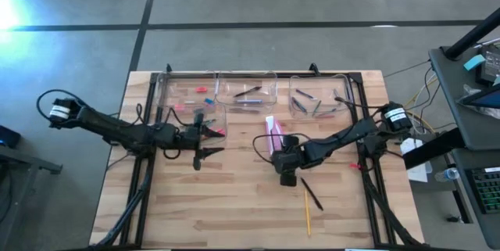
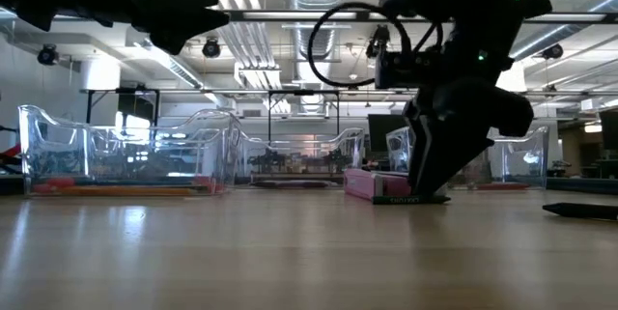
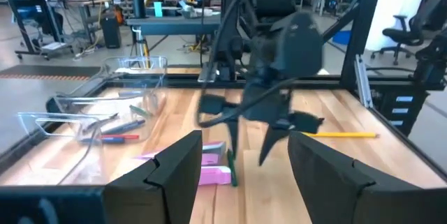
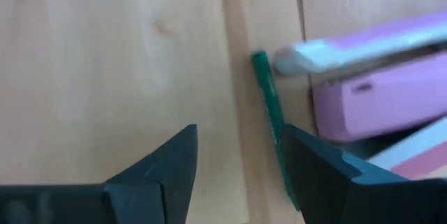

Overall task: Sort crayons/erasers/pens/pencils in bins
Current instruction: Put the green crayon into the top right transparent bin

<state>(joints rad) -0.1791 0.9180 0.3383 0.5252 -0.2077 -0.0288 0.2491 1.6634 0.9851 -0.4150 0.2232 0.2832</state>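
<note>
My right gripper (image 4: 239, 137) stands open, pointing steeply down, close over the table's middle (image 1: 286, 174). A thin green stick (image 4: 269, 112) lies on the wood beside a pink block (image 4: 377, 98), which also shows in the high view (image 1: 273, 135). The stick runs along the inner side of one finger. My left gripper (image 1: 215, 142) hangs open and level above the table, left of the middle, with nothing between its fingers (image 3: 244, 140). Clear bins (image 1: 246, 88) stand along the far edge, with pens and small red pieces in them. My right gripper has one finger (image 4: 314, 175) right beside the green stick's near part (image 4: 283, 175). I cannot tell whether it touches the stick. The stick lies flat on the table, between the two open fingers and close to that one.
A black pen (image 1: 312, 193) and a yellow pencil (image 1: 307, 218) lie on the wood near my right gripper, toward the near edge. A fourth clear bin (image 1: 199, 118) stands just beyond my left gripper. Bare wood lies at the near left.
</note>
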